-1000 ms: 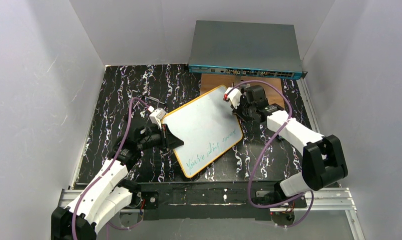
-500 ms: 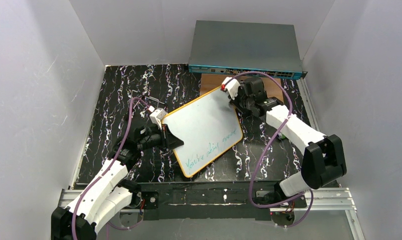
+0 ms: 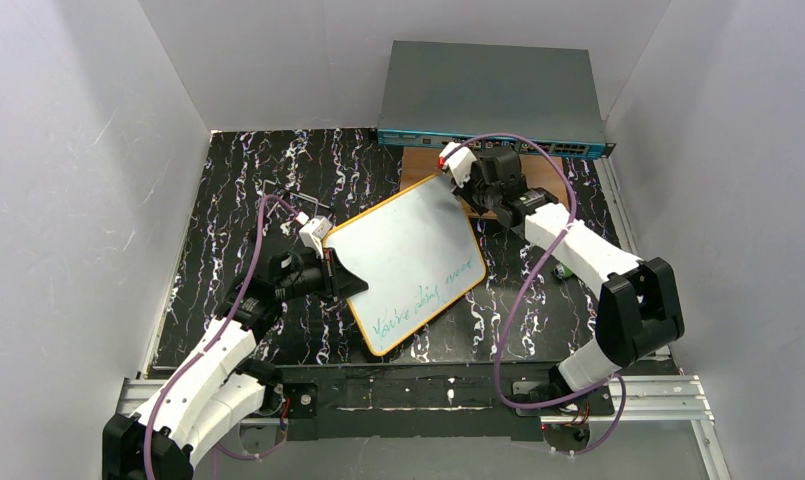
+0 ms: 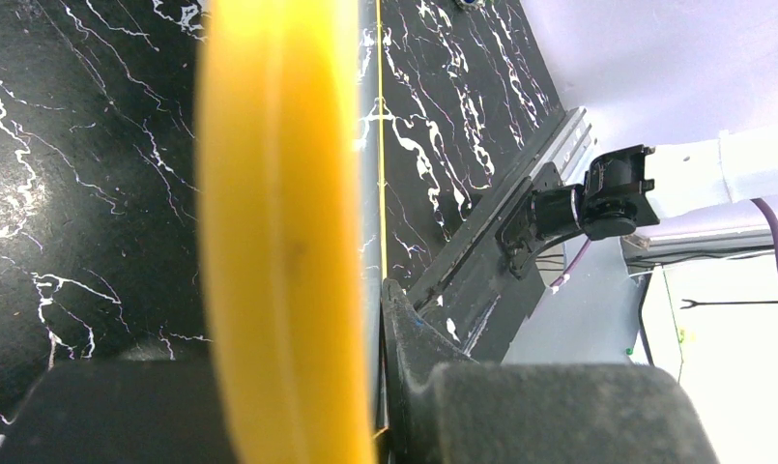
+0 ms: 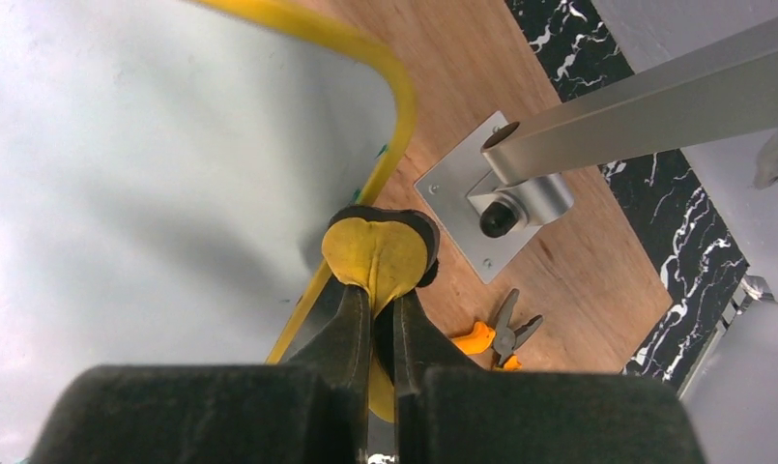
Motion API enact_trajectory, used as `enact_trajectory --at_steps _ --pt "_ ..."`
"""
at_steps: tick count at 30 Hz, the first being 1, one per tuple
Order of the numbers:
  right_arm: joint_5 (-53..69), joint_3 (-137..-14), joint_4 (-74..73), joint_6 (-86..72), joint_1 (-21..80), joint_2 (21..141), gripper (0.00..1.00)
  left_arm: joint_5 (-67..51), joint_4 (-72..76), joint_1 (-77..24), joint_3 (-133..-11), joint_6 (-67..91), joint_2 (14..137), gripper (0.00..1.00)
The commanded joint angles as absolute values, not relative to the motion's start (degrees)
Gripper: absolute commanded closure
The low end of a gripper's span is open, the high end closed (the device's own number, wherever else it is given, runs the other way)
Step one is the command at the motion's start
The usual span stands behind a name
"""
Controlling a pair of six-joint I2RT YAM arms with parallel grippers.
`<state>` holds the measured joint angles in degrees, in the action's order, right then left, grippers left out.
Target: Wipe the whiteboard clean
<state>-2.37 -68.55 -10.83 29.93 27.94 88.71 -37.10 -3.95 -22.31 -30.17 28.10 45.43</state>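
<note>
Carried out to the far corner of the whiteboard (image 3: pixel 403 245) (held askew above the bench (image 3: pixel 238 180)), the right gripper (image 3: pixel 455 164) is seen with jaws clenched on a yellow cloth (image 5: pixel 377 253). The board's left rim is clamped by the left gripper (image 3: pixel 330 263). One handwritten line (image 3: pixel 428 295) is left unerased.

Whiteboard (image 4: pixel 278 242) rim blurred, cut off at 2 edges — writing (image 3: pixel 425 297) too small to read; pad (image 5: pixel 375 256) half-hidden between fingers (image 5: pixel 418 338).
</note>
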Motion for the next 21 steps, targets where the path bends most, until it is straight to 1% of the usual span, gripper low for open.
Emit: enact_trajectory --at_steps 1,4,6,12,16,18,19,21 --pt "2.5 -63.6 -12.1 30.9 28.1 85.3 0.99 -40.9 -3.4 -23.0 -31.3 24.4 44.3 1.0" --pt "6.1 -58.6 -13.2 31.8 28.3 81.6 0.99 -40.8 -3.4 -23.0 -31.3 24.4 44.4 1.0" --pt "6.5 -56.0 -13.2 32.4 28.9 80.3 0.99 -40.8 -3.4 -23.0 -31.4 24.4 44.5 1.0" --pt "4.0 -54.0 -14.8 31.7 29.3 82.0 0.99 -40.9 -3.2 -23.0 -31.2 24.7 44.4 1.0" --pt "6.1 -54.8 -16.7 31.7 29.3 81.8 0.99 -40.8 -2.9 -23.0 -30.9 25.1 44.2 1.0" --pt "7.0 -55.6 -15.5 31.9 29.2 79.7 0.99 -41.1 -2.3 -23.0 -30.8 25.4 44.4 1.0" --pt "6.2 -57.6 -13.9 31.9 29.2 79.3 0.99 -41.3 -2.2 -22.9 -30.9 25.4 45.0 1.0" --pt "2.1 -62.5 -12.5 31.4 29.2 82.4 0.99 -41.3 -2.2 -23.0 -30.8 25.5 45.2 1.0"
